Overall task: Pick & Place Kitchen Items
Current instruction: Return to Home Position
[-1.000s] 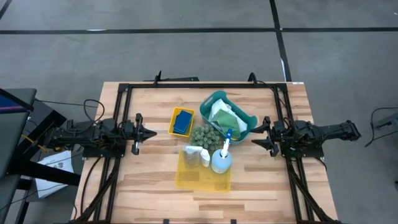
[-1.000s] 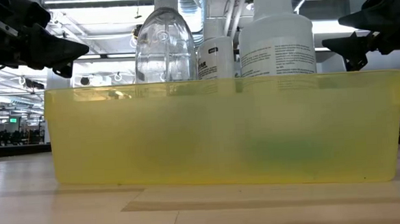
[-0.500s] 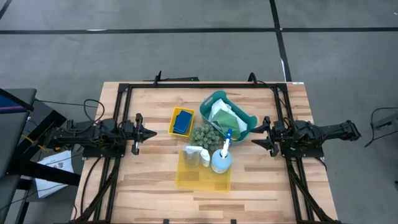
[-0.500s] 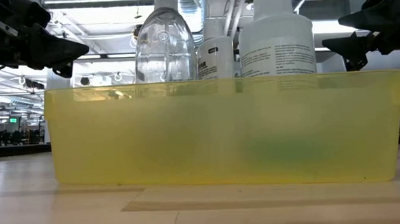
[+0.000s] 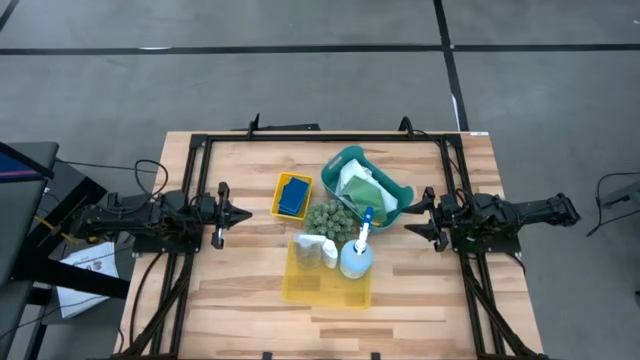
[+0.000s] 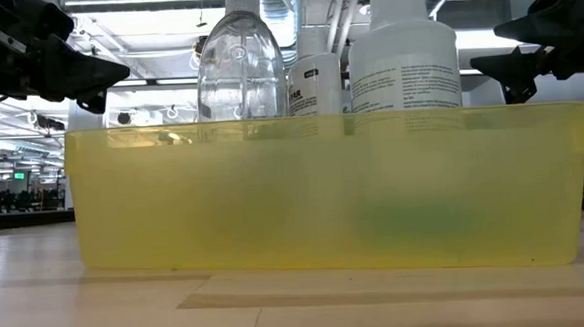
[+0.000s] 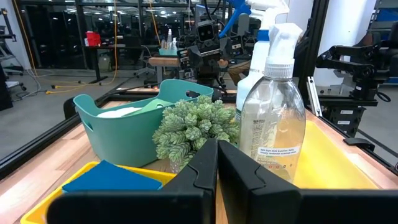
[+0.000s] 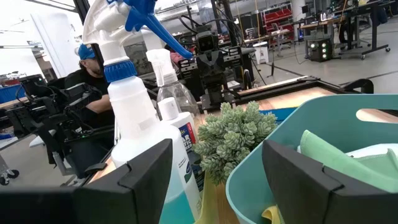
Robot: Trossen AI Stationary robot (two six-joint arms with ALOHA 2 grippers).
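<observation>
Ease both arms home slow: left gripper (image 7: 217, 147) closed and empty, right gripper (image 8: 217, 152) part open, each well off the basket (image 7: 118, 134).

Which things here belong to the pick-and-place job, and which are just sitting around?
Job items: blue sponge, clear spray bottle, blue-trigger spray bottle, small white bottle, white and green cloths.

Not job items: green plant ball, teal basket, small yellow bin, large yellow bin.
</observation>
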